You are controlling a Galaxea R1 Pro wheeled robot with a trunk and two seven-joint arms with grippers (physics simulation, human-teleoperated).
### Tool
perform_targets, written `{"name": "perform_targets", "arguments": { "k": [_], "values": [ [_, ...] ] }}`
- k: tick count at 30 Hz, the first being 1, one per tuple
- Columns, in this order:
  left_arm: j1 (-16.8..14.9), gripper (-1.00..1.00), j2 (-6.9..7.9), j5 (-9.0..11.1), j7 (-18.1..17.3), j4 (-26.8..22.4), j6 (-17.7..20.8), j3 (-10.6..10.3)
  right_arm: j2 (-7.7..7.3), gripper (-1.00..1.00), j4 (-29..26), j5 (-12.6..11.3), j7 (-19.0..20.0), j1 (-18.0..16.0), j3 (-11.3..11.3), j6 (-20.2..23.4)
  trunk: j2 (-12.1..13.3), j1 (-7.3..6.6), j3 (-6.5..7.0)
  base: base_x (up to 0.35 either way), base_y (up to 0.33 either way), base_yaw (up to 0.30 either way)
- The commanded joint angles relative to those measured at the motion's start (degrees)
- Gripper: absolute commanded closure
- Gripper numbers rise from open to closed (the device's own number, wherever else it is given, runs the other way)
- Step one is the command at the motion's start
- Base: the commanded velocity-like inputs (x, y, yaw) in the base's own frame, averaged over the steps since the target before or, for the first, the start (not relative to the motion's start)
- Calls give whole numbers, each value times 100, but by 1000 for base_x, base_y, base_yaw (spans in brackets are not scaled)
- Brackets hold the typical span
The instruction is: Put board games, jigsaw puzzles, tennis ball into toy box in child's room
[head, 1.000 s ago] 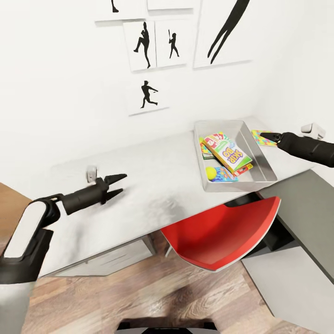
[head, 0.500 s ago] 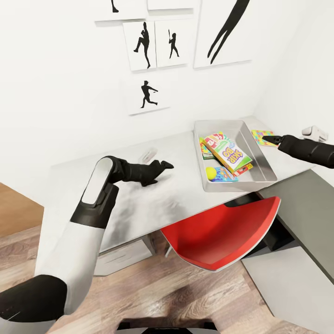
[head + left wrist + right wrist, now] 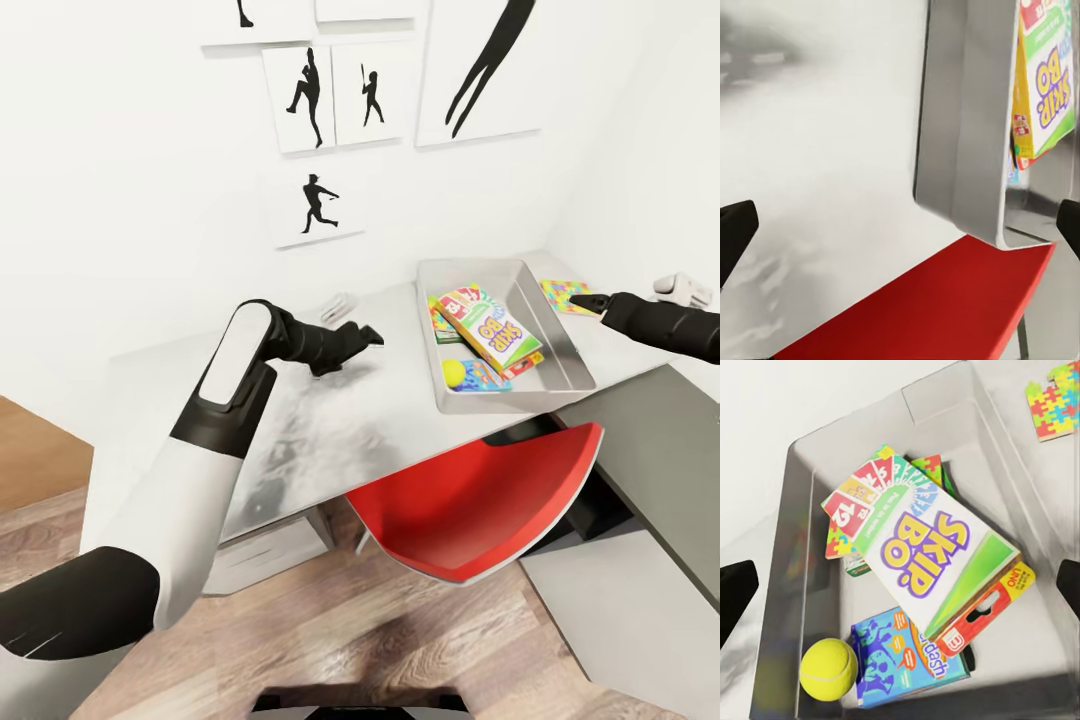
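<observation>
Inside, toy box holds Skip-Bo; tennis ball beside.

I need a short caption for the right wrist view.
Skip-Bo box, blue game box and tennis ball in the toy box; one jigsaw puzzle outside.

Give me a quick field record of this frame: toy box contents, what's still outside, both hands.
toy box: on white table
inside: Skip-Bo box on top; blue game box; tennis ball; one puzzle box underneath
outside: puzzle box on the table beyond the box
left hand: over the table, empty
right hand: open, above toy box
</observation>
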Motion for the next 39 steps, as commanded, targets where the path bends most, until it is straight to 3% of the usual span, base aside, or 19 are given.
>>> {"name": "perform_targets", "arguments": {
  "k": [1, 8, 13, 32, 36, 37, 39],
  "values": [
    [-7, -100, -1, 50, 60, -4, 7, -1, -2, -100, -4, -59, -57, -6, -1, 19, -10, 3, -8, 0, 0, -90],
    [-394, -100, -1, 9, 91, -17, 2, -433, -6, -100, -5, -52, -84, 2, -11, 24, -10, 3, 2, 0, 0, -184],
    [-610, -100, -1, 5, 97, -66, 1, -634, -7, -100, -5, -49, -91, 13, -14, 26, -10, 3, 11, 0, 0, -245],
    [-763, -100, -1, 18, 113, -645, 1, -888, -8, -100, -2, -46, -96, 324, -23, 34, -10, 3, 52, 0, 0, -271],
    [-767, -100, -1, 24, 112, -777, -3, -1251, -8, -100, 0, -46, -97, 514, -24, 34, -10, 3, 57, 0, 0, -164],
    [-767, -100, -1, 24, 112, -777, -3, -1251, -8, -100, 0, -46, -97, 514, -24, 34, -10, 3, 57, 0, 0, -114],
    [-768, -100, -1, 38, 108, -812, -20, -1503, -8, -100, 1, -47, -97, 594, -24, 32, -10, 3, 58, 0, 0, -82]
  ]
}}
